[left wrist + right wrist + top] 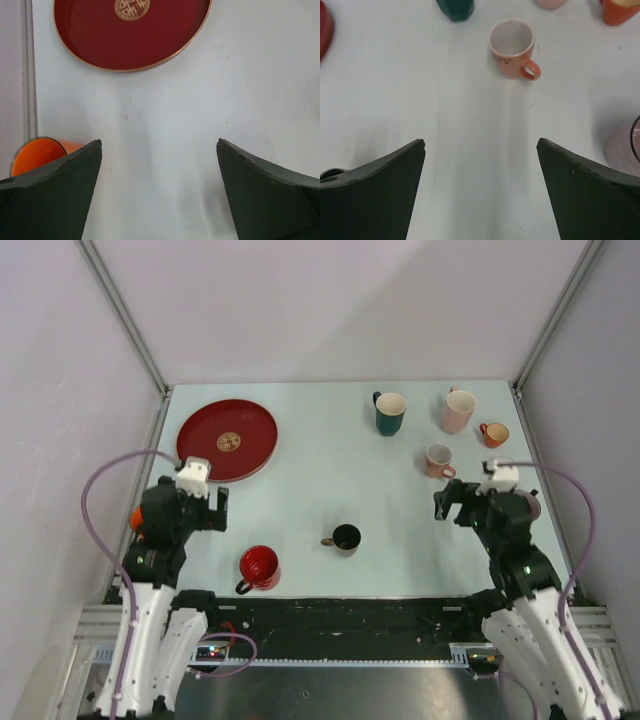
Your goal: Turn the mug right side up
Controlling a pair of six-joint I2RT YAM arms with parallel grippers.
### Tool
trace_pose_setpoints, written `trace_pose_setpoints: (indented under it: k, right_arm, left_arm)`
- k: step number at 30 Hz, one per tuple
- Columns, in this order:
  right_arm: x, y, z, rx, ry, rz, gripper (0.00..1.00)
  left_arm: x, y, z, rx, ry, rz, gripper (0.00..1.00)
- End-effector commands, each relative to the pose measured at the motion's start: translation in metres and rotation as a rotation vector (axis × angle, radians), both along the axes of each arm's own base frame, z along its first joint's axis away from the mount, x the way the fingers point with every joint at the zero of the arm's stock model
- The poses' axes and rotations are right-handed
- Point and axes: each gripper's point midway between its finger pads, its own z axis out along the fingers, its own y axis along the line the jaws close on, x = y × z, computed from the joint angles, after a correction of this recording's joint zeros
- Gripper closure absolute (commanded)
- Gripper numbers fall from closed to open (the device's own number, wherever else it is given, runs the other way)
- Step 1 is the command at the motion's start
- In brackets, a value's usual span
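Observation:
Several mugs stand on the pale table. A dark mug and a red mug stand open side up near the front. A green mug, a tall pink mug, a small orange mug and a salmon mug are at the back right. An orange mug sits beside my left gripper, its mouth showing. A pale pink rounded object lies half hidden under my right arm. My left gripper and right gripper are open and empty above bare table.
A round red plate lies at the back left, ahead of my left gripper. Grey walls and metal rails close in the table on three sides. Purple cables loop beside both arms.

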Motion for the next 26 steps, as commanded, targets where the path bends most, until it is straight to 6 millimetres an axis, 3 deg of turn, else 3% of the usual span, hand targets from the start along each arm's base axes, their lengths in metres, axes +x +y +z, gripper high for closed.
trace_pose_setpoints:
  k: [1,5,11,26]
  right_arm:
    - [-0.021,-0.01,0.016,0.151,-0.134,-0.101,0.01]
    - [-0.035,-0.021,-0.003,0.239,-0.086,-0.216,0.0]
    - [-0.043,-0.025,-0.02,0.29,-0.058,-0.284,0.01]
    - [-0.044,-0.023,-0.028,0.284,-0.036,-0.282,0.01]
  left_arm:
    - [-0.007,0.008,-0.002,-0.038,-0.128,0.049,0.0]
    - [-0.01,0.005,0.005,-0.093,-0.21,0.049,0.0]
    - [-0.001,0.006,-0.005,-0.12,-0.242,0.063,0.0]
    - [-0.002,0.007,-0.01,-0.139,-0.244,0.053,0.0]
